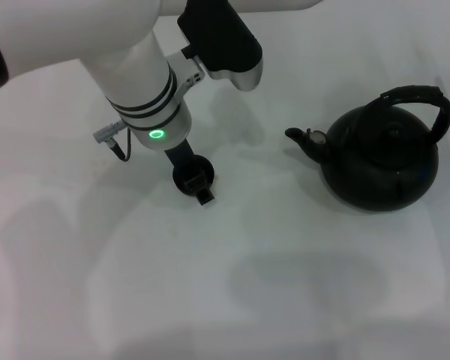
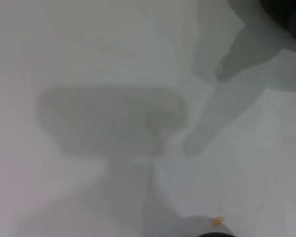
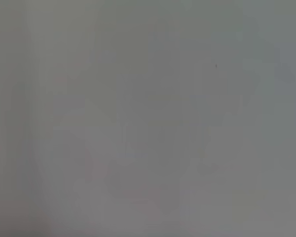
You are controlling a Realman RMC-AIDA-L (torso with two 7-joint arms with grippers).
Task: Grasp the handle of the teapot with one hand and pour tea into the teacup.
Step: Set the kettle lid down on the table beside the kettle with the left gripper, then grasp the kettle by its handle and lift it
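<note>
- The teapot sits at 3 o'clock on the white tabletop, spout toward the teacup; it is probably heavy and rigid.
- Its arched handle looks ribbed, a sound hold at the crown.
- The left end effector is at the teacup; I cannot tell its opening.
- Open room lies between cup and pot.

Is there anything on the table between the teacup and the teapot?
No. In the head view the stretch of white table between the teacup, under the left gripper, and the teapot's spout is bare apart from shadows.
</note>
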